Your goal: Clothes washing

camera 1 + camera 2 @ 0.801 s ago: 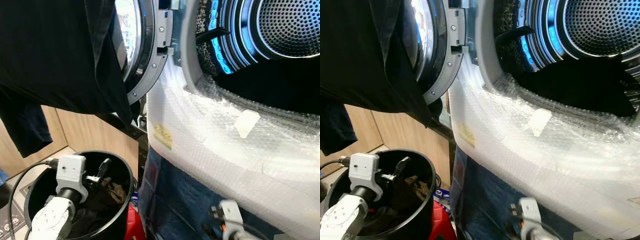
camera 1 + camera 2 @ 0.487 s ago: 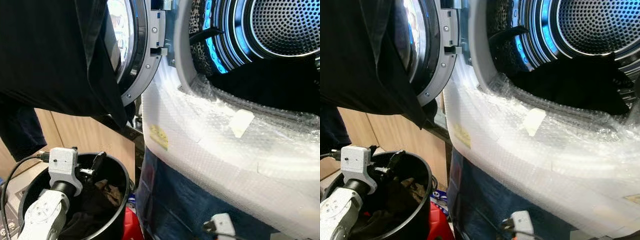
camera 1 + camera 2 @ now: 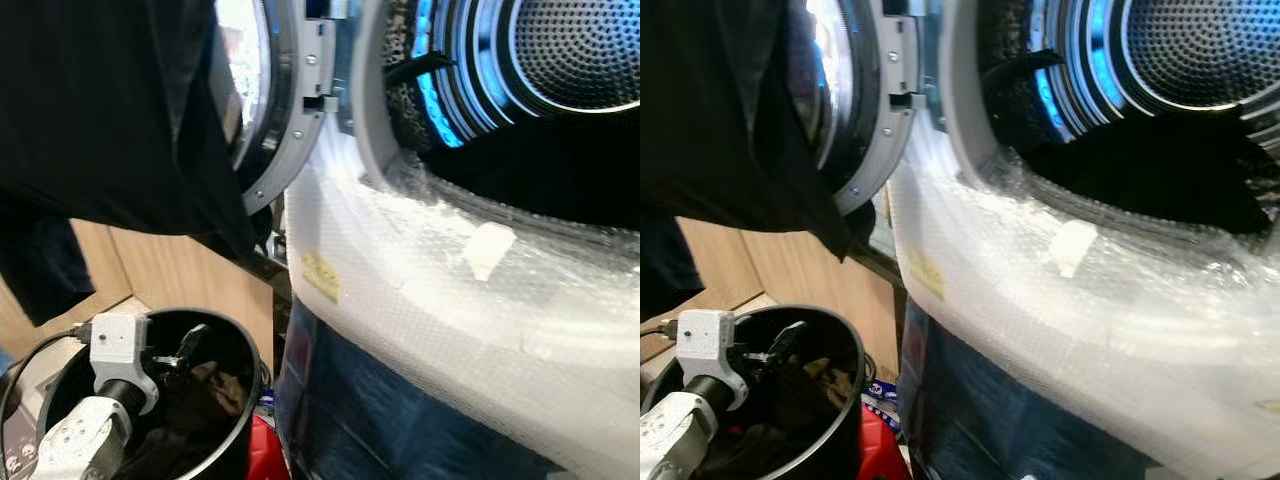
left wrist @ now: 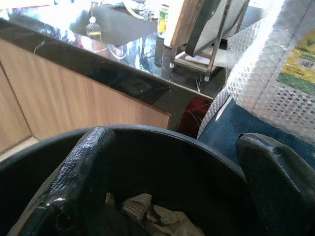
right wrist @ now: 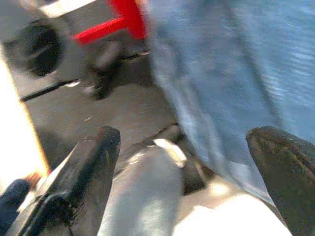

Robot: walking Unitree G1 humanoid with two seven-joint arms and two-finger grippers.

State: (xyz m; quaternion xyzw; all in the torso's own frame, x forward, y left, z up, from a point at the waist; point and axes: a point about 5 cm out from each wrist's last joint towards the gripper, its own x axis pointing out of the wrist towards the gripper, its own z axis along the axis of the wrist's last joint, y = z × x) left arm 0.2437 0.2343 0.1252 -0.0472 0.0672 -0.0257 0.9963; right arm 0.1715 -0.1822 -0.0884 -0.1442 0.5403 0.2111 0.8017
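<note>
- The left gripper (image 3: 188, 345) hangs over the mouth of the black bucket (image 3: 240, 345), at about 7 o'clock in the left eye view, its two black fingers (image 4: 88, 167) spread apart with nothing between them.
- The clothes still to be washed, a crumpled beige and dark heap (image 4: 147, 219), lie at the bottom of the bucket, just below the fingertips.
- The step in hand appears to be picking the next garment; a good grasp would mean sinking the open fingers straight down into the heap, clear of the bucket wall, and closing on a thick fold.
- The washer drum (image 3: 575, 50) stands open at about 1 o'clock, dark laundry (image 3: 1160, 180) already lying inside, with bubble wrap (image 3: 440, 290) over the lip.
- A black garment (image 3: 100, 110) draped over the open door (image 3: 290, 110) at 11 o'clock could snag a lifted load.
- The right gripper (image 5: 182, 162) hangs low near the floor, fingers apart and empty.
</note>
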